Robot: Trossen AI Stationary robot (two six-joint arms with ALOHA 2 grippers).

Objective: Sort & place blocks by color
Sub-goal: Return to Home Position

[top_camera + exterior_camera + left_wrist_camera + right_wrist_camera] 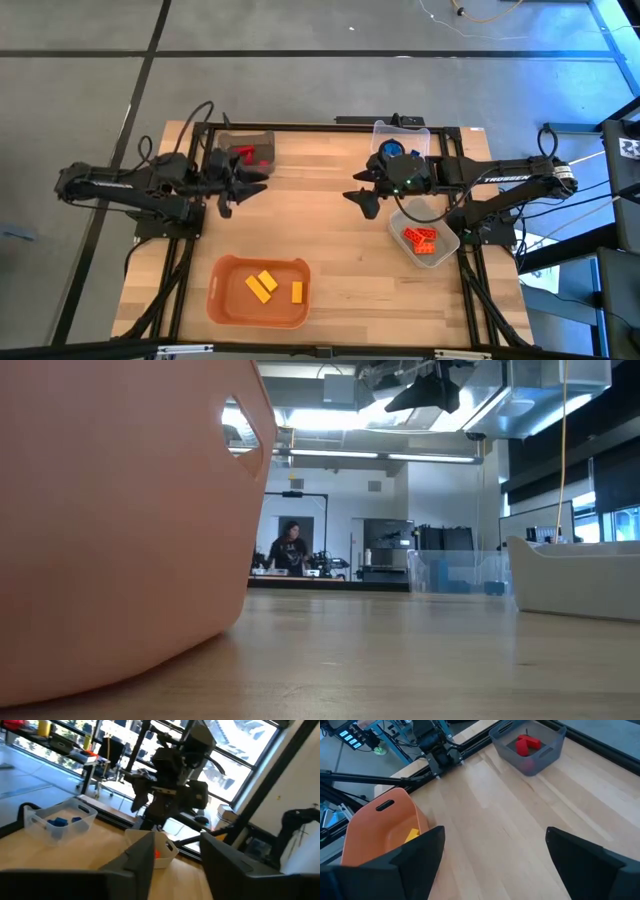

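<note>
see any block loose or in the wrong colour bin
Nothing stands out. The red blocks lie in the dark bin, yellow blocks in the orange bin, orange blocks in the near clear bin, blue blocks in the far clear bin. None lies loose. The left end effector is closing and the right end effector hangs open, both empty.

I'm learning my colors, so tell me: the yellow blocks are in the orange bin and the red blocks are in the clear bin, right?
Not quite. The red blocks are in the dark bin, not a clear one, as the high view shows. The yellow blocks are in the orange bin, as you said.
</note>
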